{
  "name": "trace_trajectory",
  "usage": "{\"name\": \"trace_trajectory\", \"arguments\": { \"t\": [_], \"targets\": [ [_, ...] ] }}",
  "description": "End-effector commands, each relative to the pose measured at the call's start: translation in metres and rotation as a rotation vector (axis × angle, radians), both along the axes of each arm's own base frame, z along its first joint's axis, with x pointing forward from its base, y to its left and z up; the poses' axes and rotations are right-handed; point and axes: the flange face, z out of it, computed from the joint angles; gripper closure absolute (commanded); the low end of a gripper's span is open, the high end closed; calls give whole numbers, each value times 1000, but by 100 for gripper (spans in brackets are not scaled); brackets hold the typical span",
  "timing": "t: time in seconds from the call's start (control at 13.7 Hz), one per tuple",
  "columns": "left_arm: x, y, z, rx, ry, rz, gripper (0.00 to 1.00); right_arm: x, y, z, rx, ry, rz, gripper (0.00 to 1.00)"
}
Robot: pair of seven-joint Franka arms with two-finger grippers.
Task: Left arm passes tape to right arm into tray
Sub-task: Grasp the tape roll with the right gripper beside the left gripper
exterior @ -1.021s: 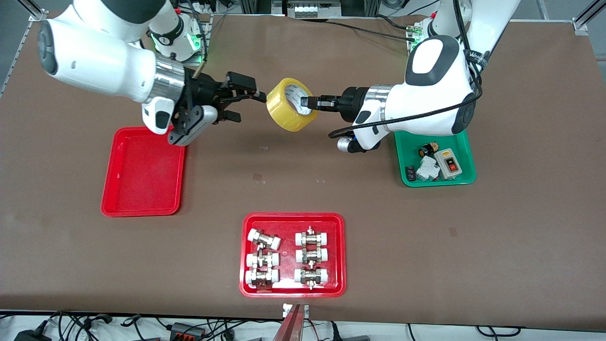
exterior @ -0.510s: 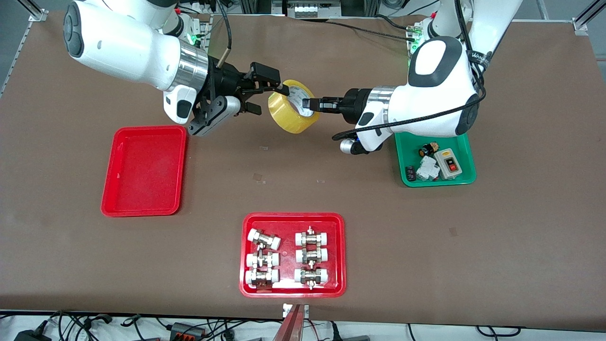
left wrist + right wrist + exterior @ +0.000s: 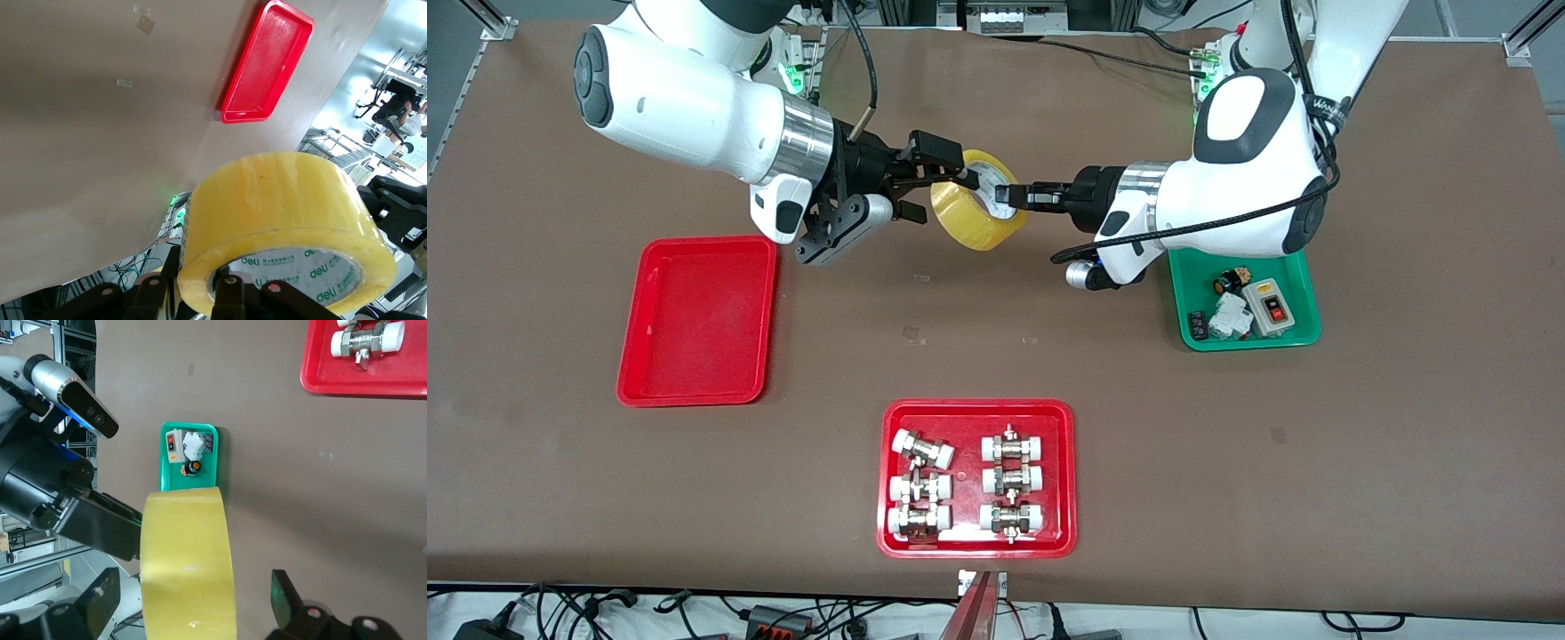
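Observation:
The yellow tape roll (image 3: 971, 213) hangs in the air over the table's middle, toward the robots' bases. My left gripper (image 3: 1009, 194) is shut on the roll's wall, one finger inside the hole and one outside, as the left wrist view (image 3: 200, 293) shows with the tape (image 3: 287, 213). My right gripper (image 3: 943, 194) is open, with its fingers on either side of the roll; in the right wrist view (image 3: 193, 607) both sit apart from the tape (image 3: 188, 553). The plain red tray (image 3: 694, 320) lies empty toward the right arm's end and also shows in the left wrist view (image 3: 267, 63).
A green tray (image 3: 1285, 336) with small electrical parts sits under the left arm and shows in the right wrist view (image 3: 163, 480). A red tray (image 3: 978, 411) with white-capped metal fittings lies nearer the front camera and also shows there (image 3: 320, 380).
My right gripper has moved toward the tape, and its open fingers now straddle the roll. The left gripper and the tape have barely moved.

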Motion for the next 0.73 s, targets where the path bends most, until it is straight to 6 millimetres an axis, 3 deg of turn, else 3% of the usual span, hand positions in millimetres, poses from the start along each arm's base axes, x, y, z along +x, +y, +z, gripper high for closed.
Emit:
{"name": "trace_trajectory", "arguments": {
  "t": [0.0,0.29,0.58,0.66],
  "targets": [
    [1,1,13,-24,4,5,100,1,9,6,19,-11,-5,0],
    [1,1,12,-23,5,5,100,0,11,4,16,-14,3,3],
    [1,1,13,-24,4,5,100,0,12,4,15,-14,5,41],
    [1,1,12,-23,5,5,100,0,12,4,16,-14,5,45]
  ]
}}
